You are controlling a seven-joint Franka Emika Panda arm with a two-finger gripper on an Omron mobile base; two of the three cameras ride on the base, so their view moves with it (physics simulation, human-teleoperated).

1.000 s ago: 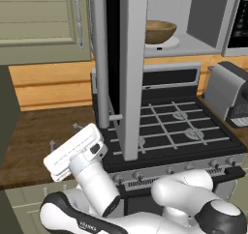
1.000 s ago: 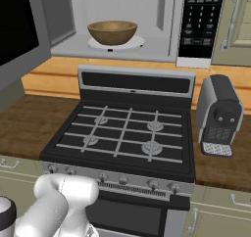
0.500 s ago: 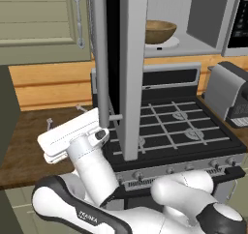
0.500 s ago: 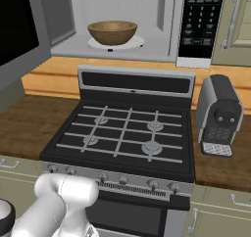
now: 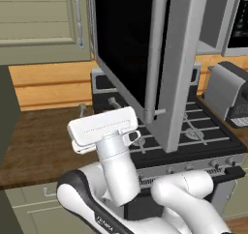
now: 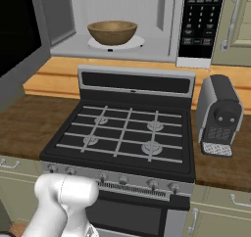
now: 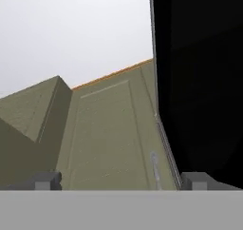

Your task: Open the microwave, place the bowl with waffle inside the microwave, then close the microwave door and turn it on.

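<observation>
The microwave point(image 6: 147, 20) stands open above the stove, its control strip point(image 6: 201, 23) at the right. Inside, the tan bowl point(image 6: 112, 32) sits on the white turntable; the waffle is hidden below the bowl's rim. The microwave door point(image 5: 131, 44) swings out toward me, black glass facing left, with the bar handle point(image 5: 156, 59) near its free edge. My gripper point(image 5: 97, 106) is low, to the left of the door and on its glass side, open and holding nothing. In the hand view the gripper point(image 7: 122, 181) has the door glass point(image 7: 199, 81) close by its right fingertip point(image 7: 197, 180).
A black gas stove point(image 6: 122, 133) lies under the microwave. A grey coffee machine point(image 6: 220, 113) stands on the wooden counter point(image 6: 29, 118) to the right of the stove. Green cabinet doors point(image 5: 38, 20) hang at the upper left and another cabinet door point(image 6: 238, 20) at the far right.
My hand has risen and moved right toward the door's glass face. The door's free edge has swung to the right and now hides the bowl in the left base view.
</observation>
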